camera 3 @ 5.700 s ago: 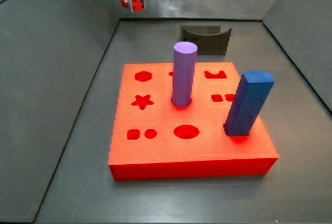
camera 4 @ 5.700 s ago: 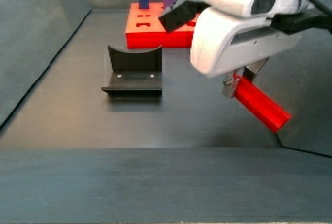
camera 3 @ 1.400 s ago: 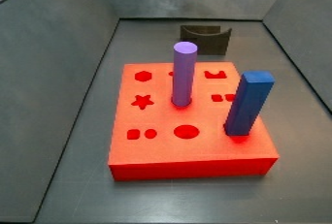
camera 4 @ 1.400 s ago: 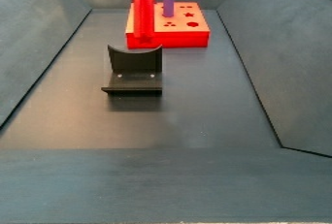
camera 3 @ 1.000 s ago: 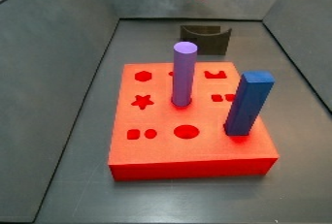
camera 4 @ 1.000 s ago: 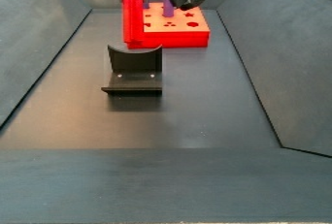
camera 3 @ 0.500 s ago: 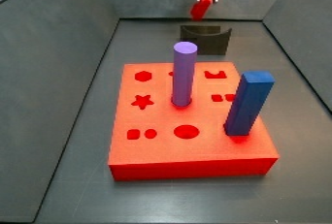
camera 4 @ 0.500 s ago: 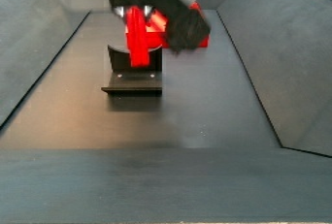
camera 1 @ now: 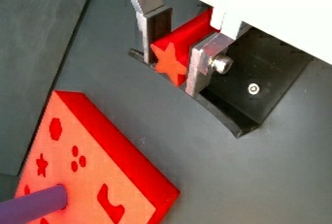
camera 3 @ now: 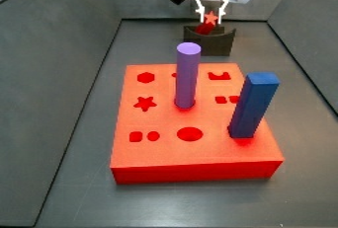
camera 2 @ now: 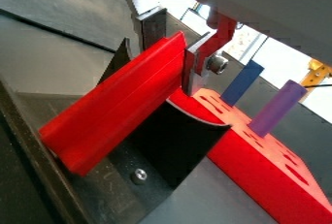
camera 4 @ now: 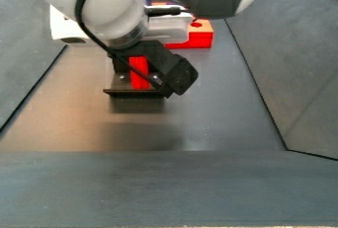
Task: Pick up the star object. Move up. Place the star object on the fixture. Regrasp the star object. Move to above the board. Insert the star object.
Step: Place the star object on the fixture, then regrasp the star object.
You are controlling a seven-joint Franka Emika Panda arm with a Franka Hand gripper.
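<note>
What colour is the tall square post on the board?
Blue post, clearest in a side view.

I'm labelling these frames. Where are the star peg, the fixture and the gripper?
Star peg (camera 1: pixel 170 57): wrist view, on its star-shaped end face.
Fixture (camera 3: pixel 215 43): side view, on its dark front face.
Gripper (camera 1: pixel 174 55): wrist view, midway between the fingertips, shut on the star peg, over the fixture.

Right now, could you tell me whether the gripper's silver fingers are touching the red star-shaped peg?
Touching. In a wrist view the gripper, over the dark fixture, has its silver fingers pressed against both sides of the red star-shaped peg, with no gap.
</note>
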